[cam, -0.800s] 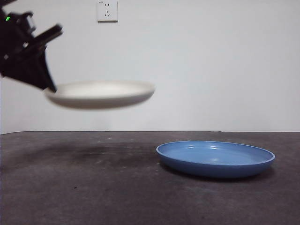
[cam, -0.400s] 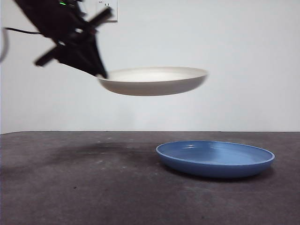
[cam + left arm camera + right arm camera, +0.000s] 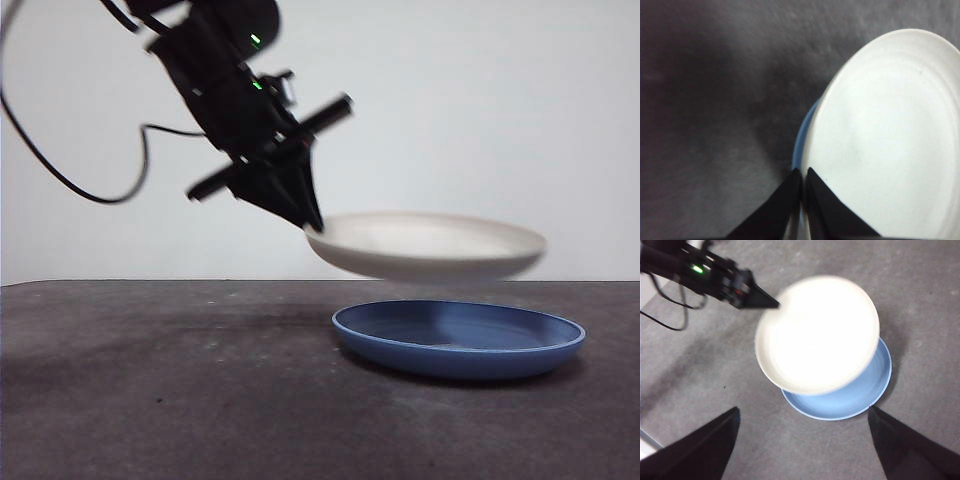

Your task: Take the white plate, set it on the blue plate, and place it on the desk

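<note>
My left gripper (image 3: 308, 222) is shut on the rim of the white plate (image 3: 430, 245) and holds it level in the air, just above the blue plate (image 3: 460, 340). The blue plate lies on the dark grey desk (image 3: 150, 390). In the left wrist view the left gripper (image 3: 802, 175) pinches the white plate (image 3: 885, 145) at its edge, and a sliver of the blue plate (image 3: 799, 147) shows under it. The right wrist view looks down on the white plate (image 3: 817, 335) covering most of the blue plate (image 3: 860, 395). My right gripper (image 3: 802, 440) is open and empty, high above.
A black cable (image 3: 100, 190) hangs from the left arm at the left. A white wall stands behind the desk.
My left gripper has carried the white plate to the right and down. The plate now hangs just over the blue plate. The blue plate has not moved.
</note>
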